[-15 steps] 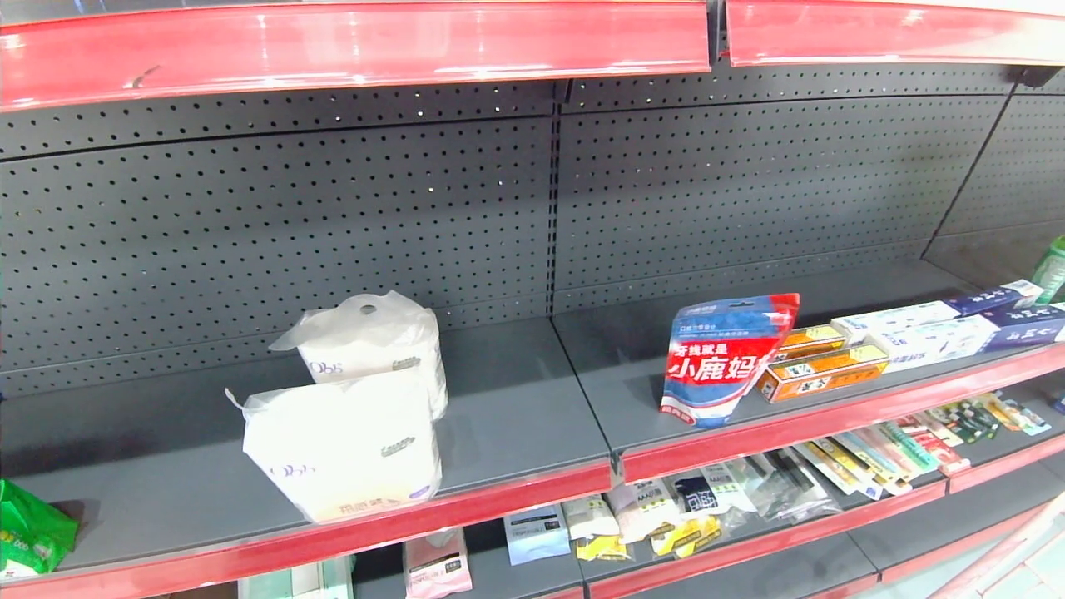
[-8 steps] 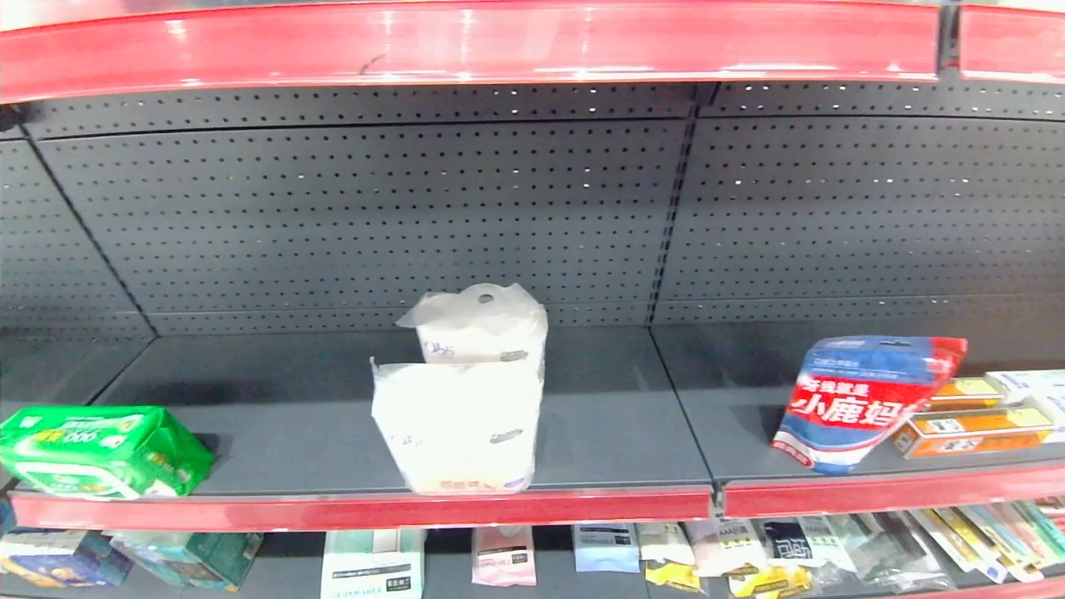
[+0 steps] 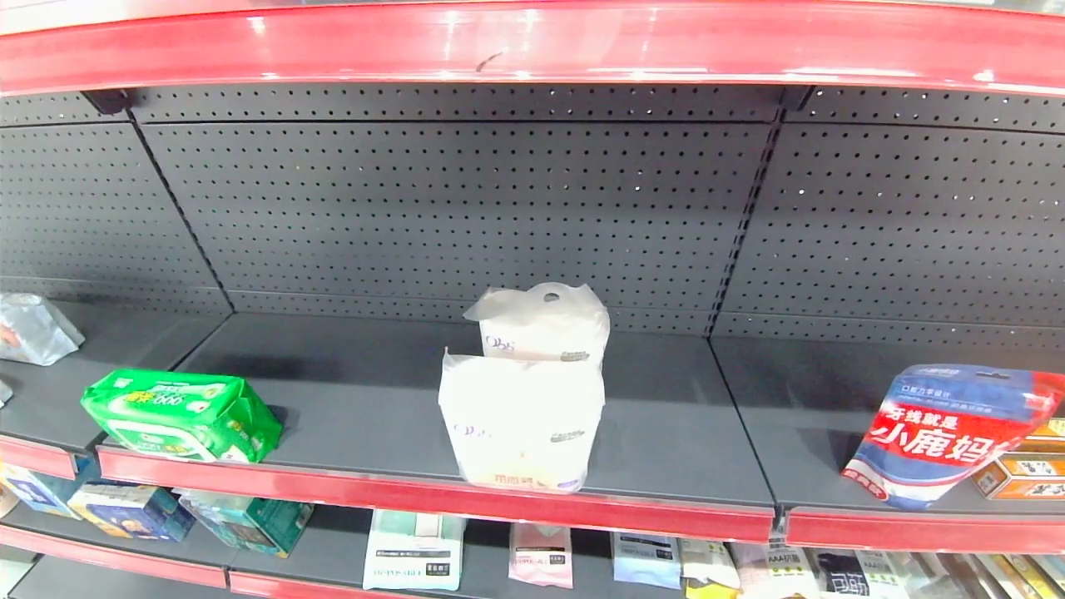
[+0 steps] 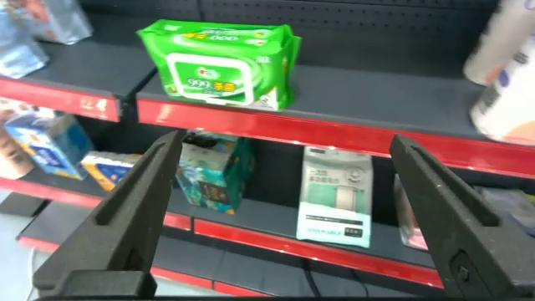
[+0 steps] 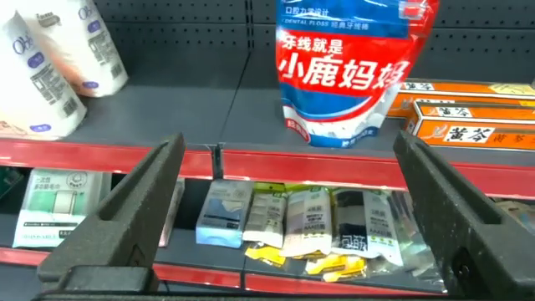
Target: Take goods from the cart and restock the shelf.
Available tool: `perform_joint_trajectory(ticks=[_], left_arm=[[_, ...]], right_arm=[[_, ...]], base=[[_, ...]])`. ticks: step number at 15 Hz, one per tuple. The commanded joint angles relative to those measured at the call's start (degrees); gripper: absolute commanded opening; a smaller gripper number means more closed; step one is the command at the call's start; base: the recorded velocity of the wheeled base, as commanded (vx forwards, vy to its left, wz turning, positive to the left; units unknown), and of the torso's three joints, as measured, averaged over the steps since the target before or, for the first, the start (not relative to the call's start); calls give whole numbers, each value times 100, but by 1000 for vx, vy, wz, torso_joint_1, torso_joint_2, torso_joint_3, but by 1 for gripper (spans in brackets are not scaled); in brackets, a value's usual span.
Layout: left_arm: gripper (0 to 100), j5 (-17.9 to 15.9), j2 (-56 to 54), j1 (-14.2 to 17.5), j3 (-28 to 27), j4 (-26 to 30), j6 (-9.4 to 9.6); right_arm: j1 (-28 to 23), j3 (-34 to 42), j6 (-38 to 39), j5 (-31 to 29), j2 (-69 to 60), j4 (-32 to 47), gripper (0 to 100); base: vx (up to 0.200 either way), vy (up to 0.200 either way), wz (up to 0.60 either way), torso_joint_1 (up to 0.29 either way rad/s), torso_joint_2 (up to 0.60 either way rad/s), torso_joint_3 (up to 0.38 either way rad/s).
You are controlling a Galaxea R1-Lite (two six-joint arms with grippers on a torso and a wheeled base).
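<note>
A grey shelf deck with a red front edge (image 3: pixel 433 497) runs across the head view. On it stand two white tissue packs (image 3: pixel 520 424), one behind the other. A green wipes pack (image 3: pixel 179 405) lies to their left, and a red-and-blue pouch (image 3: pixel 948 437) leans against orange boxes (image 3: pixel 1019 476) at the right. My left gripper (image 4: pixel 286 142) is open and empty, in front of the shelf below the green wipes pack (image 4: pixel 217 63). My right gripper (image 5: pixel 288 142) is open and empty, facing the shelf edge below the pouch (image 5: pixel 347 71).
The lower shelf holds small boxes (image 3: pixel 133 509) at the left and packets (image 3: pixel 541 553) further right. A clear bag (image 3: pixel 33 329) lies at the far left. Bare deck shows on both sides of the white packs. An upper red shelf edge (image 3: pixel 532 46) overhangs.
The head view has turned left, so the whole picture shifted right. The clear bag came into view. The goods themselves have not moved.
</note>
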Motion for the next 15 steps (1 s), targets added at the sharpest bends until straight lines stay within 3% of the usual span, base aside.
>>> perform_joint_trajectory(ticks=[1,15], left_arm=[[100,-12,22,3,0,-1,2],[100,120,22,3,0,-1,-33]], right_arm=[[-7,1,2,0,-40,0,100],[-7,1,2,-44,-40,9,100]], base=[[0,0,0,0,0,0],[0,0,0,0,0,0]])
